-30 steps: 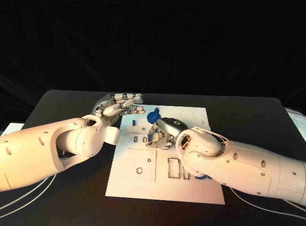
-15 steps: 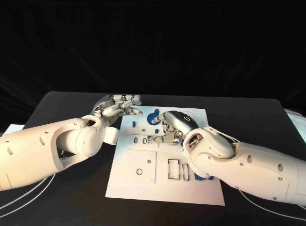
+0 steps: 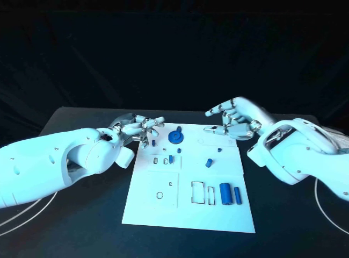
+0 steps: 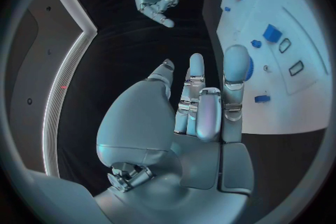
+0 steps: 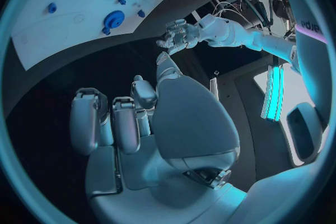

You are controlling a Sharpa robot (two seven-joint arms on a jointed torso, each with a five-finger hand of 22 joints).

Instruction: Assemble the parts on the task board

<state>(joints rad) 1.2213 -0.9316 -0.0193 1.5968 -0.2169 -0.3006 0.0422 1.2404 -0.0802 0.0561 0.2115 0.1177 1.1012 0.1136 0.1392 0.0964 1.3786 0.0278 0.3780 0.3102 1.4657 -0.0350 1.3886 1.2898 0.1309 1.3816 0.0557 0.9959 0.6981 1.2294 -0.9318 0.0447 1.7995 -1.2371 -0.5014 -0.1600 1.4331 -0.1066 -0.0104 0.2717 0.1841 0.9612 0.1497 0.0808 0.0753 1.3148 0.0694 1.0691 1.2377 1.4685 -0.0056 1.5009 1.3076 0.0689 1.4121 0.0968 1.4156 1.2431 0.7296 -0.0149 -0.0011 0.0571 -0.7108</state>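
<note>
White task board [image 3: 163, 207] carrying scattered blue parts [image 3: 175, 136]; left hand [image 3: 140, 128] and right hand [image 3: 235, 119] hover empty at its far edge, fingers spread

The task board [image 3: 163, 207] is a smooth, matt white plate, and the parts [image 3: 226, 193] on it look like smooth blue plastic. The desk [image 3: 81, 226] is matt black. Both arms wear glossy white plastic shells; the fingers [image 3: 228, 110] look like silvery metal.

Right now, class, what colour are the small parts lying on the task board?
Blue: the parts on the white task board show best in the head view.
</note>
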